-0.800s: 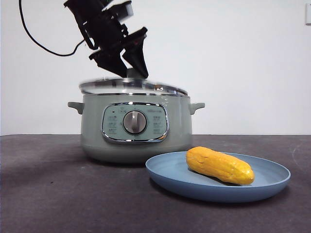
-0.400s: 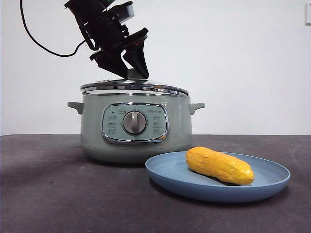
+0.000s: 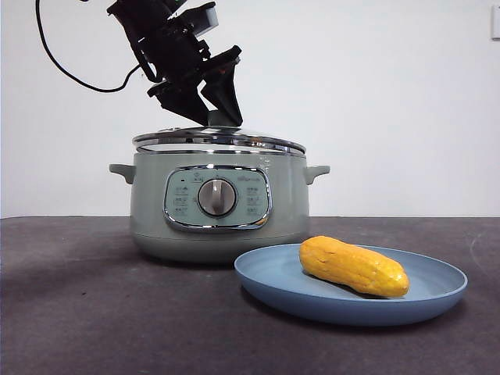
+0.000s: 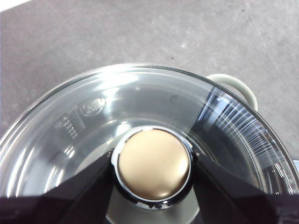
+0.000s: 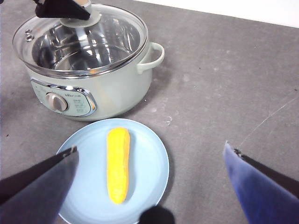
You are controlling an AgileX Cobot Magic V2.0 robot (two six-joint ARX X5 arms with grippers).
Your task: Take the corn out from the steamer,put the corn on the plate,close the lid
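There was one steamer [image 3: 219,205], and it carried one glass lid [image 3: 219,139], two side handles and one dial [image 3: 216,197]. One plate [image 3: 351,293] held one corn [image 3: 353,266]. Two claws were in view, left claw [image 4: 152,170] and right claw [image 5: 149,186].

Dark grey table [image 3: 94,312], a matte, faintly speckled surface running right back to the white wall. Sitting directly on it, the sage-green steamer [image 3: 219,207], set toward the rear, its dial panel facing the front camera. Just ahead of it and off to one side, the light-blue plate [image 3: 437,293] rests flat on the tabletop, its rim close to the pot's base.
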